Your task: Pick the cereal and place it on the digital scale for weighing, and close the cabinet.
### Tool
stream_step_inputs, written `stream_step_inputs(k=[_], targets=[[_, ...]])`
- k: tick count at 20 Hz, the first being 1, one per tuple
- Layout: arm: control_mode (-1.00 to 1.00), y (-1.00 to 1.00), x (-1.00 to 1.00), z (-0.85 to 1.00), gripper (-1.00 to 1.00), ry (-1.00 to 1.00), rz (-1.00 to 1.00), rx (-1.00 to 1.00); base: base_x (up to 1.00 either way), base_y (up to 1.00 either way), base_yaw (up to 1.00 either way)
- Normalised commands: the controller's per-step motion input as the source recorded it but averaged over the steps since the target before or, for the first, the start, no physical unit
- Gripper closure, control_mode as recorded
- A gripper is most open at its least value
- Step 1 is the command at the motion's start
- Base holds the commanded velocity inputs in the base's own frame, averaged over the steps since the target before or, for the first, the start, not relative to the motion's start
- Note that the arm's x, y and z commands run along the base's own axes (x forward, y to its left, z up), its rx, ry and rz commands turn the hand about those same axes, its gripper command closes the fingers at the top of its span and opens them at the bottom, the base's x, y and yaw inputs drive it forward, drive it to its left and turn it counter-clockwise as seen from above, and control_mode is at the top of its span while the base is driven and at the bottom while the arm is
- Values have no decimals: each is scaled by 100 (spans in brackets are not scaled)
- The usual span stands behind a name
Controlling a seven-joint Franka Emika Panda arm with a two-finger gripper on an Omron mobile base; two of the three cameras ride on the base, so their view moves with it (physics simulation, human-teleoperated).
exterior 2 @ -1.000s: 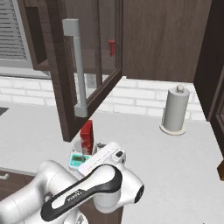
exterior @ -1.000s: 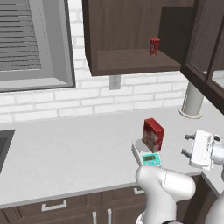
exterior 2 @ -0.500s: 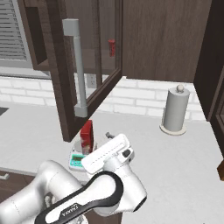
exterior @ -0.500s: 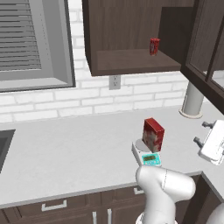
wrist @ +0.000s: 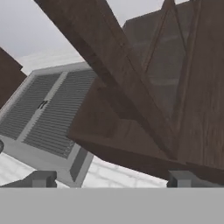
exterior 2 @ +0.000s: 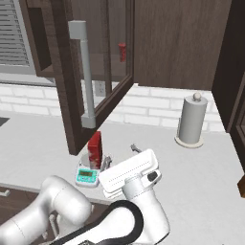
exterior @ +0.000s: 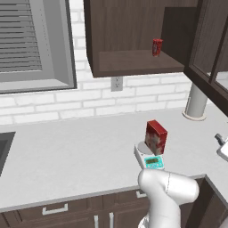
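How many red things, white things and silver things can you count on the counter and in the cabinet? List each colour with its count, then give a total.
Red: 2, the cereal and a small can.
White: 2, the digital scale and a paper towel roll.
Silver: 1, the cabinet's bar handle.
Total: 5.

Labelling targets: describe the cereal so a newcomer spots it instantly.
Start at the pale grey kitchen counter, below the open dark brown wall cabinet. The red rectangular cardboard cereal box stands on the small white digital scale, far bigger than the small red can on the shelf.

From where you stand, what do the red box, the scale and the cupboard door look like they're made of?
The red box looks like matte printed cardboard, with flat faces and sharp edges. The scale seems white plastic with a dull grey plate. The cupboard door looks like dark grained wood around see-through glass, with a silvery handle, probably metal.
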Motion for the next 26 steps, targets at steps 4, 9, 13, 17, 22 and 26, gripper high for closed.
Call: stream_step_inputs(k=[4, 9, 13, 17, 22, 26], targets=[[-100, -58, 12, 56, -100, 0, -15, 5, 0, 0, 0], [-100, -13, 4, 84, -100, -9, -3, 12, 0, 0, 0], [-100, 49, -24, 49, -100, 0, 11, 29, 0, 0, 0], [-100, 90, 9, 58, -100, 0, 12, 25, 0, 0, 0], [-100, 100, 38, 53, -100, 0, 5, 13, 0, 0, 0], [-100, 100, 46, 73, -100, 0, 0, 6, 0, 0, 0]])
